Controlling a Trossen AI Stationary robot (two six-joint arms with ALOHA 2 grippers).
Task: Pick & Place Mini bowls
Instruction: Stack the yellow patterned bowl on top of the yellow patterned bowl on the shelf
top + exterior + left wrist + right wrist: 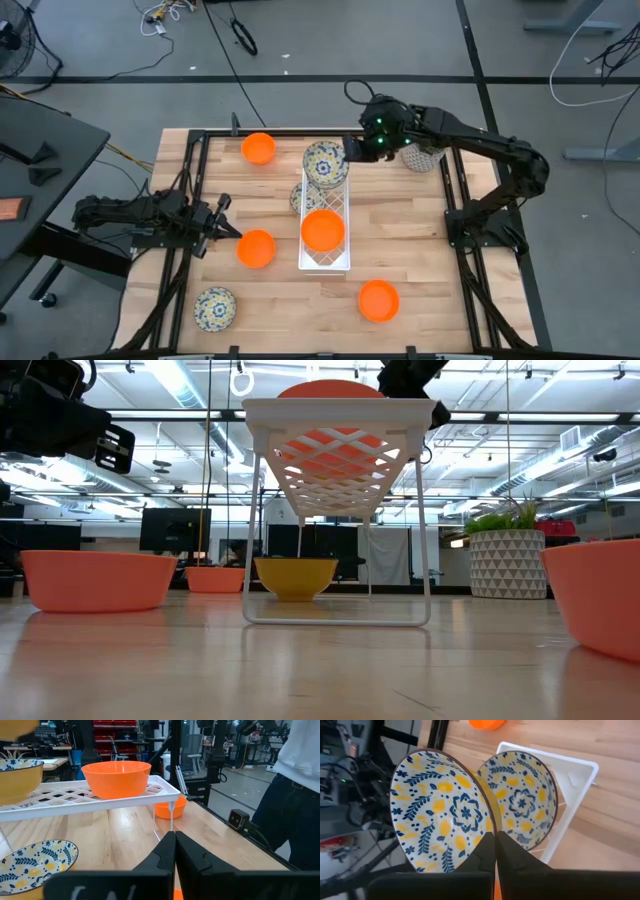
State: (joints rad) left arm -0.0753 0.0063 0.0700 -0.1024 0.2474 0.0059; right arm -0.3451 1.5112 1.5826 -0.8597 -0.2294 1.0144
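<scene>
A white rack (326,262) stands mid-table. An orange mini bowl (323,230) sits on its top, and a floral mini bowl (522,805) rests at its far end. My right gripper (356,150) hovers over that far end, shut on a second floral mini bowl (442,812). Another floral bowl (299,196) sits on the table by the rack's left side. Loose mini bowls on the table: orange ones (258,148), (256,248), (379,300), and a floral one (214,308). My left gripper (232,232) waits shut at the table's left, beside the orange bowl. My right gripper pinches the floral bowl's rim (489,829) between its two fingers, one on the patterned inside, one on the outer wall. The fingers slant down from the table's far right. The bowl is lifted clear and held nearly level above the bowl on the rack.
A potted green plant (421,156) stands at the far right, just behind my right arm. Black frame rails (455,200) run along the table's sides. A person (300,790) stands beside the table. Bare wood lies right of the rack.
</scene>
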